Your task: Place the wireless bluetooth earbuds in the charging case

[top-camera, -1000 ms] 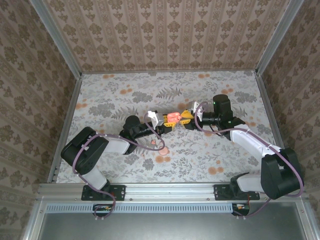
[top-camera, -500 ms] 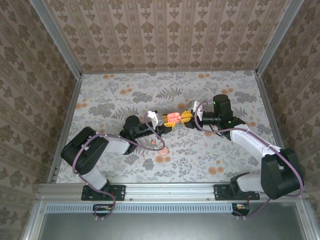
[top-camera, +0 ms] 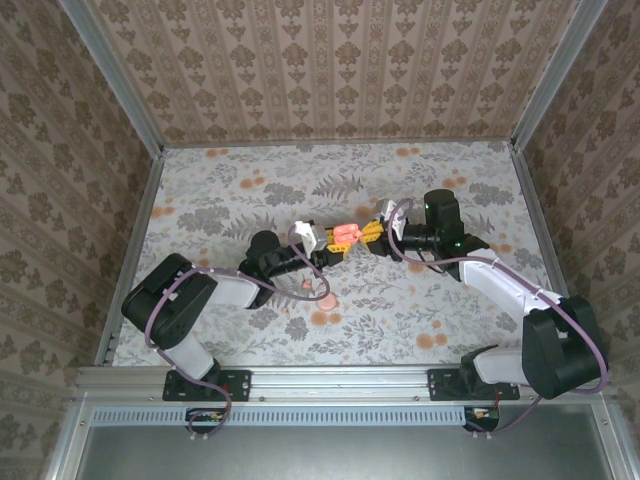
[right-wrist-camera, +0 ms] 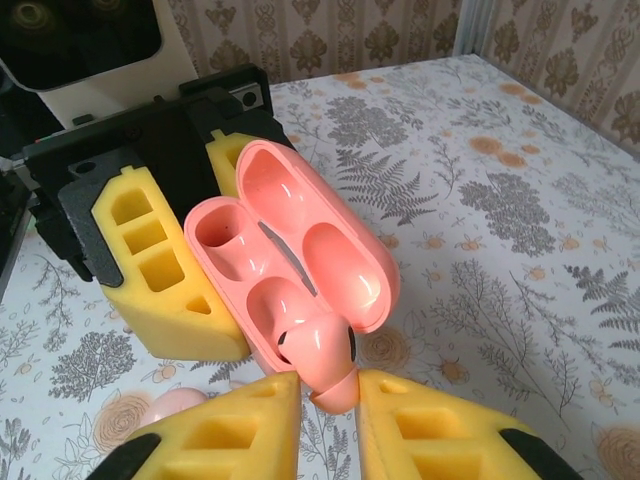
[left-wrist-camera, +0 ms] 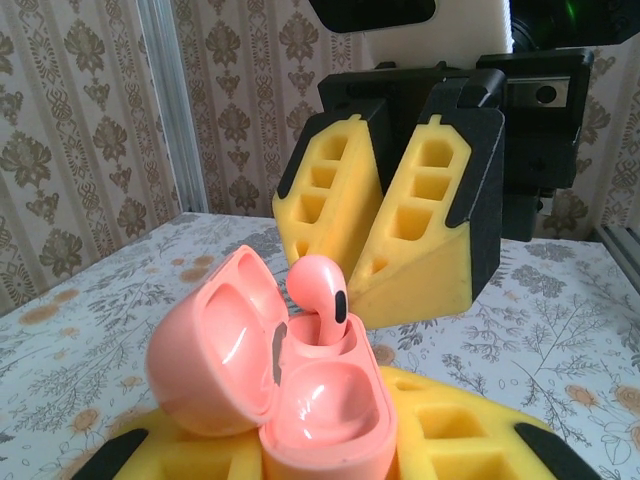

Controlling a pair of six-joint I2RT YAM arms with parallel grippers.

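Observation:
The salmon-pink charging case (left-wrist-camera: 300,400) (right-wrist-camera: 300,230) (top-camera: 345,234) stands with its lid open. My left gripper (left-wrist-camera: 320,455) (top-camera: 335,243) is shut on it, yellow fingers (right-wrist-camera: 160,270) on either side of its base. One earbud (left-wrist-camera: 322,295) (right-wrist-camera: 325,365) stands with its stem in the case's far slot and its head sticking out. My right gripper (right-wrist-camera: 330,400) (top-camera: 368,236) faces the case, its yellow fingertips (left-wrist-camera: 420,240) pinched on the end of that earbud. The near slot of the case is empty.
A pale pink rounded piece (right-wrist-camera: 175,405) (top-camera: 305,287) lies on the flowered table (top-camera: 420,320) just below the grippers; I cannot tell what it is. Patterned walls and metal rails (top-camera: 135,240) close in the table. The left arm's cable (top-camera: 322,290) loops beside it.
The right gripper's jaws have narrowed onto the earbud. The left gripper and the case have stayed where they were.

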